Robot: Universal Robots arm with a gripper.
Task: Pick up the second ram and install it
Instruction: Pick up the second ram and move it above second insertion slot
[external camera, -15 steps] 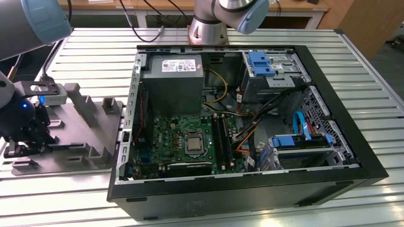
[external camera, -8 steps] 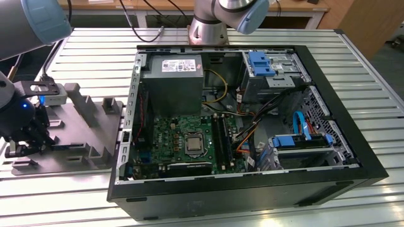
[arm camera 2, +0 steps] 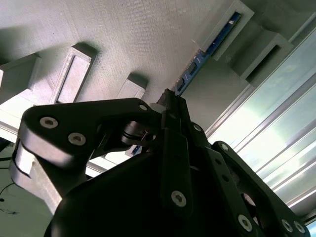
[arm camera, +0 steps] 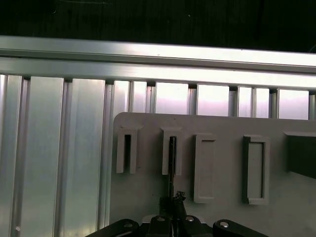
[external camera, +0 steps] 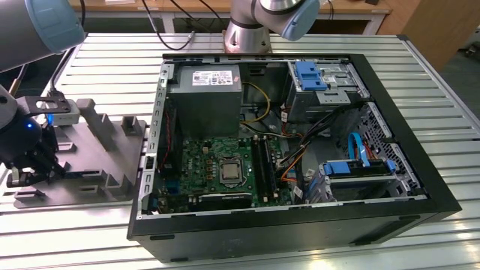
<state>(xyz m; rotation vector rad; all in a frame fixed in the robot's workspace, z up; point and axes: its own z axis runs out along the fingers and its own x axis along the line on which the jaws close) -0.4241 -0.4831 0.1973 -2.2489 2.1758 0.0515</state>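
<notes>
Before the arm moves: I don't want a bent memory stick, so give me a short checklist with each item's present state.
1. Gripper shut on the second ram: ok.
2. Ram free of the grey tray: not ok, it stands on edge in its slot.
3. Computer case open: ok.
4. A free one among the memory slots: cannot tell.
5. Orange cables off those slots: cannot tell, they run close beside them on the exterior view's right.

second ram (arm camera: 171,158) | long, thin, dark board, seen edge-on in the first wrist view | standing on its edge in a post slot of the grey tray (arm camera: 138,197)
</notes>
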